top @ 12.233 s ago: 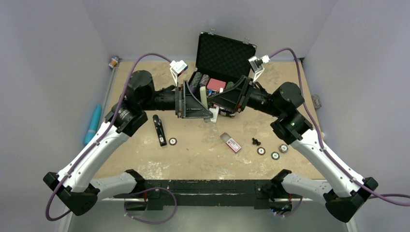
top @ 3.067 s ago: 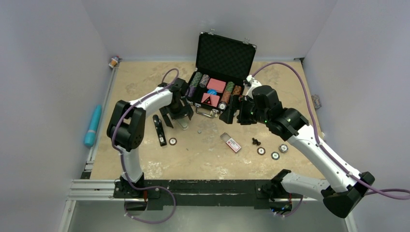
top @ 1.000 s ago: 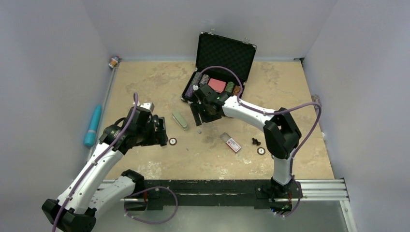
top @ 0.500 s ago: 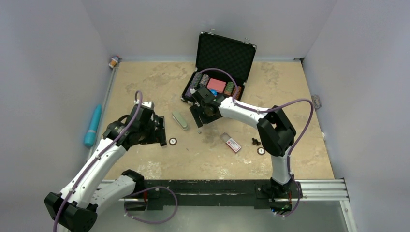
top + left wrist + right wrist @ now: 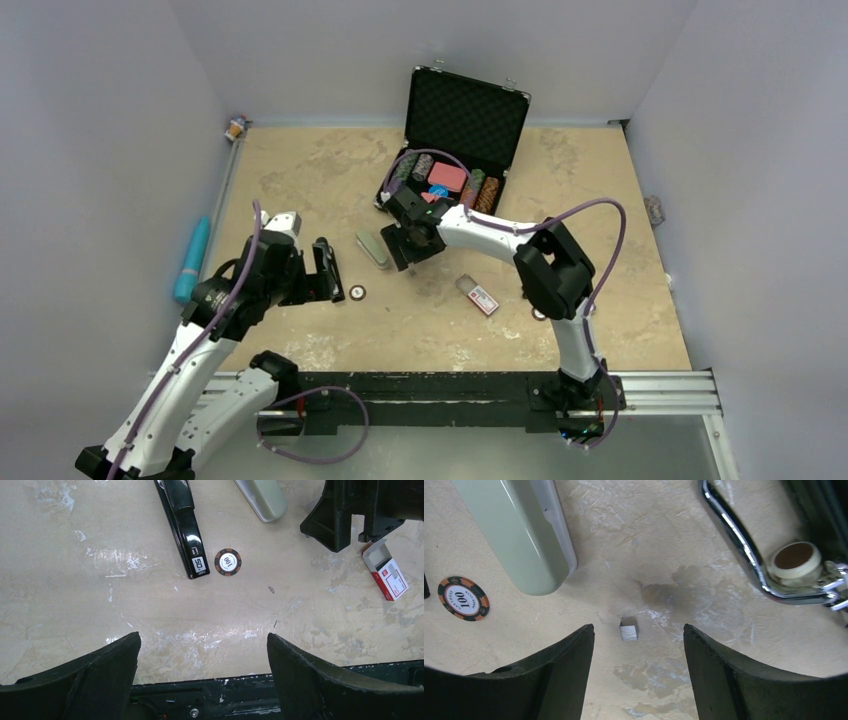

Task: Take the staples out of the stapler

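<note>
Had left gripper (image 5: 202,640) spread wide, holding nothing, hovering short of stapler (image 5: 182,525), flat on table just beside poker chip (image 5: 228,562). Had right gripper (image 5: 637,630) equally wide, empty, straddling small staple block (image 5: 628,631) near green case (image 5: 519,535).

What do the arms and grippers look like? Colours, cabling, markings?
The left arm and right arm have white link shells with black joints. A purple cable loops along each. The left gripper and right gripper have broad matte black fingers. No markings visible.
</note>
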`<action>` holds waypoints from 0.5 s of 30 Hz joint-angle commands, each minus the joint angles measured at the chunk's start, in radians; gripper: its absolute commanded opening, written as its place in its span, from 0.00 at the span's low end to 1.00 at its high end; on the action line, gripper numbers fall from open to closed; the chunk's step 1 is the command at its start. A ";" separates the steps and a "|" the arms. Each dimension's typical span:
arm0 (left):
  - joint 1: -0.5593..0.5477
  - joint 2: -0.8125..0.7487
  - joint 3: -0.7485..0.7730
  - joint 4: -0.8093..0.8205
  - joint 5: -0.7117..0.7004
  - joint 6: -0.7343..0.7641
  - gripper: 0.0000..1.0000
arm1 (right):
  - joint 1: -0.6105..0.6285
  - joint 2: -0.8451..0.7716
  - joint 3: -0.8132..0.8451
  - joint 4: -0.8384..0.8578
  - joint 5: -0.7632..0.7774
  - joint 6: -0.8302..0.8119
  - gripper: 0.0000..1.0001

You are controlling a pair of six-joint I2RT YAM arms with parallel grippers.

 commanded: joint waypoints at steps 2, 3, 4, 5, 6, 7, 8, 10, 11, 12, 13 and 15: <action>0.001 0.005 0.005 0.015 -0.023 0.019 1.00 | 0.018 0.004 0.045 -0.005 -0.018 0.049 0.68; 0.000 0.003 0.005 0.015 -0.024 0.019 1.00 | 0.019 0.004 0.047 -0.006 -0.017 0.057 0.68; 0.000 0.001 0.006 0.015 -0.024 0.022 1.00 | 0.021 0.007 0.049 -0.005 -0.017 0.062 0.67; 0.002 -0.002 0.007 0.015 -0.021 0.022 1.00 | 0.023 0.009 0.051 -0.006 -0.016 0.065 0.67; 0.001 -0.006 0.007 0.015 -0.020 0.023 1.00 | 0.025 0.014 0.052 -0.009 -0.018 0.067 0.67; 0.002 -0.010 0.007 0.016 -0.019 0.022 1.00 | 0.027 0.018 0.055 -0.014 -0.017 0.069 0.66; 0.002 -0.014 0.006 0.017 -0.018 0.022 1.00 | 0.030 0.021 0.056 -0.018 -0.014 0.070 0.66; 0.003 -0.018 0.006 0.016 -0.018 0.022 1.00 | 0.033 0.024 0.055 -0.023 -0.012 0.070 0.65; 0.002 -0.018 0.006 0.016 -0.018 0.023 1.00 | 0.033 0.024 0.056 -0.027 -0.007 0.070 0.65; 0.002 -0.017 0.007 0.015 -0.017 0.024 1.00 | 0.033 0.024 0.055 -0.030 -0.003 0.069 0.64; 0.002 -0.015 0.008 0.015 -0.016 0.024 1.00 | 0.033 0.026 0.053 -0.030 0.000 0.069 0.64; 0.002 -0.015 0.008 0.015 -0.014 0.024 1.00 | 0.033 0.025 0.046 -0.028 -0.001 0.068 0.62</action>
